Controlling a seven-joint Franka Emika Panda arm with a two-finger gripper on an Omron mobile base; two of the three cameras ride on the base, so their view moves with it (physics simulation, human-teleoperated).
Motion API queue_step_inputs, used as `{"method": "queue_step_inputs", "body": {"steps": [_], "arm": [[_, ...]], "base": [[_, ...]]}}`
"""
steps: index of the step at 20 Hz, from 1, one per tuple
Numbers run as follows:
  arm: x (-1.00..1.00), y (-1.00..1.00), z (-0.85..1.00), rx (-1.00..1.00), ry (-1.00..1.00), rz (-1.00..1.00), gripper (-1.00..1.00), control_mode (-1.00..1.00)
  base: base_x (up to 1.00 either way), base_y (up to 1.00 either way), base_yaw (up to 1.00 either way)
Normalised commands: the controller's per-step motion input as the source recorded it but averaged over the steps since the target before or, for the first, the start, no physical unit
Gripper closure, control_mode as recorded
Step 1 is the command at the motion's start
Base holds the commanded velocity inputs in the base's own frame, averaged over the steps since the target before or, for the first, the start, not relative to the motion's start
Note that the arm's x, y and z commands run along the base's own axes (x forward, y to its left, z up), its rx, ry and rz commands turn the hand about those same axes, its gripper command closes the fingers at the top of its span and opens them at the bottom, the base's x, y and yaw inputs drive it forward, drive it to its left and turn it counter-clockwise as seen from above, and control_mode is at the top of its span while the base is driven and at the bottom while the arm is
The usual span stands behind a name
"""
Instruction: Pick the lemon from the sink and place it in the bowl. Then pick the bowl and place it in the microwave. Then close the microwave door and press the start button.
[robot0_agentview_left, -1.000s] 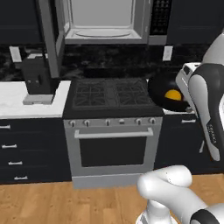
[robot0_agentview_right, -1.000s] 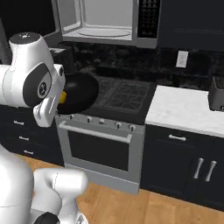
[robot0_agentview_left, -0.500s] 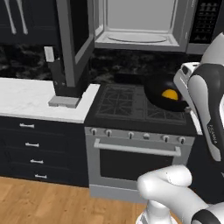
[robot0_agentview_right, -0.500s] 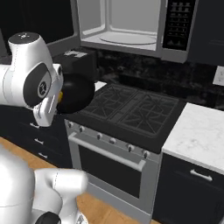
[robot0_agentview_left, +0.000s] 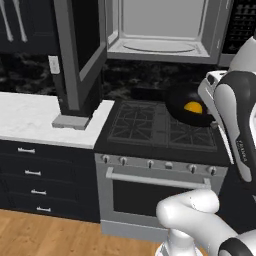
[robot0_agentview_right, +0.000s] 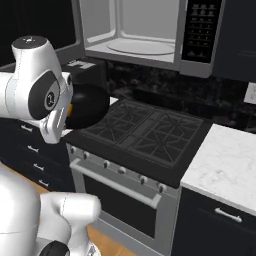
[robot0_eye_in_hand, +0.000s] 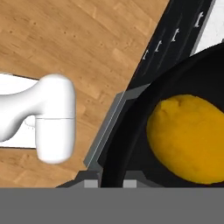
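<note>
Closer now, microwave open; tool's grip on bowl hidden.

The base turns left and drives closer to the counter, so both base views slide: the oven and its cooktop, centred a second ago, now sit right of middle in the left base view, and the microwave with its open microwave door looms larger and nearer. The bowl with the lemon rides along, unchanged against the arm.
</note>
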Motion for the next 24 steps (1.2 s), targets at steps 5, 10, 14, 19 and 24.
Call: {"method": "queue_step_inputs", "body": {"steps": [5,10,14,19,24], "arm": [[0.00,0.00,0.00,0.00,0.00,0.00,1.00,1.00],[0.00,0.00,0.00,0.00,0.00,0.00,1.00,1.00],[0.00,0.00,0.00,0.00,0.00,0.00,1.00,1.00],[0.00,0.00,0.00,0.00,0.00,0.00,1.00,1.00],[0.00,0.00,0.00,0.00,0.00,0.00,1.00,1.00]], "base": [[0.81,0.00,0.00],[0.57,0.00,0.06],[0.11,0.04,0.06],[0.35,0.21,0.10],[0.28,-0.24,0.33]]}}
